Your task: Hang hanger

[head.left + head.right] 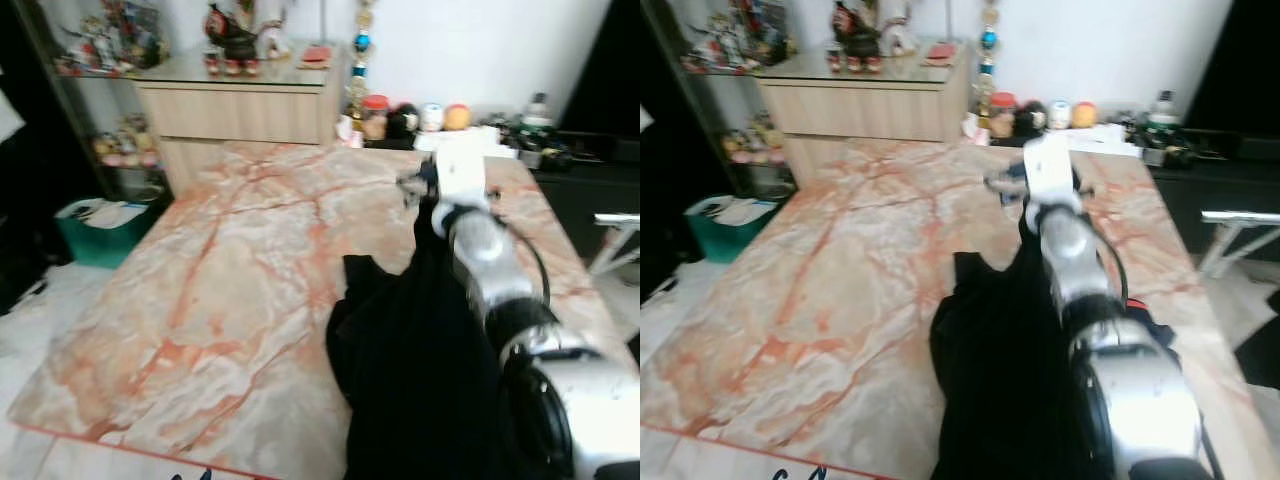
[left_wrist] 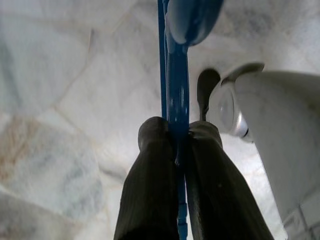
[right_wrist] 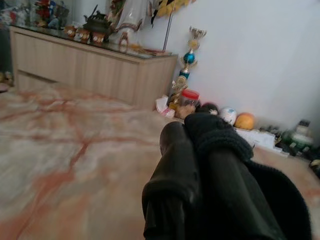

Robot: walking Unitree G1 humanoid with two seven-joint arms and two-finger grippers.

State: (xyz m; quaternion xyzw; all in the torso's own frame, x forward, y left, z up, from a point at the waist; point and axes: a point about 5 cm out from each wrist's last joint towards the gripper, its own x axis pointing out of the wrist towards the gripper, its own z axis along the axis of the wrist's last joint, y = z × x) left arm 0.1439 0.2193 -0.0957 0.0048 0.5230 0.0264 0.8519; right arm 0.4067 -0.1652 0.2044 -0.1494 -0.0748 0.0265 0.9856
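Pinching a black garment [image 1: 410, 370], the right end effector [image 3: 192, 132] is holding it above the marble table [image 1: 220, 300]; the left end effector [image 2: 178, 131] is clamping a blue hanger [image 2: 174, 75].

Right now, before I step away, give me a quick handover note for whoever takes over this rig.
Left gripper: shut on the blue hanger, held low over the pale floor.
Right gripper: shut on the black garment, lifted above the marble table; the cloth drapes down from the right arm to the table edge.
Done: hanger and garment each picked up, one per gripper.
Left: bring the two together, get the garment on the hanger, then hang it. No rail or hook can be made out here.
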